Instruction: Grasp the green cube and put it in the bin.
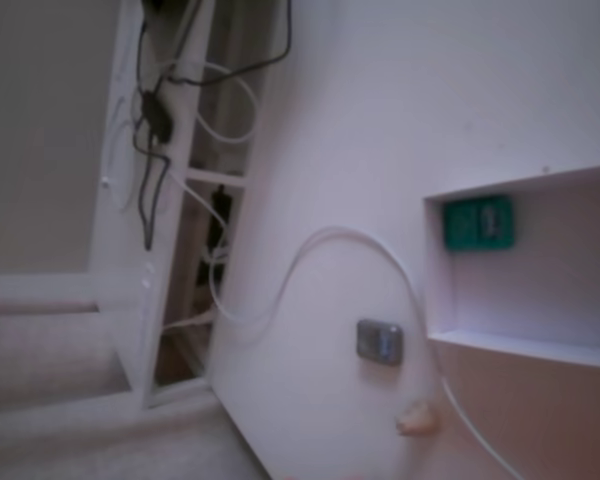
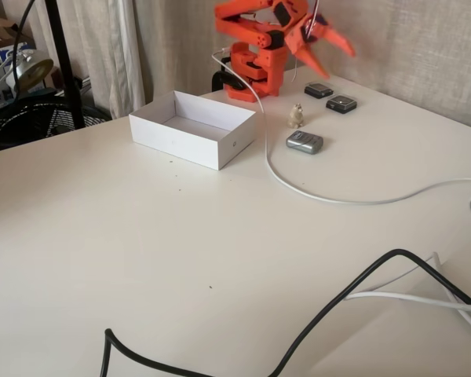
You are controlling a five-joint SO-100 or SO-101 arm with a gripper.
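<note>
A grey device (image 2: 304,141) lies beside a beige lump (image 2: 296,115), white cable (image 2: 314,195) nearby.

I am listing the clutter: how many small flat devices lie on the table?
3: a grey device beside the beige figurine, and two dark devices nearer the arm. Others may be hidden.

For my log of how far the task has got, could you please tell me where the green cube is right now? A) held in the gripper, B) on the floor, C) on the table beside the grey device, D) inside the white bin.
D: in the wrist view the green cube lies inside the bin, in a corner against its wall, apart from the grey device out on the table.
</note>
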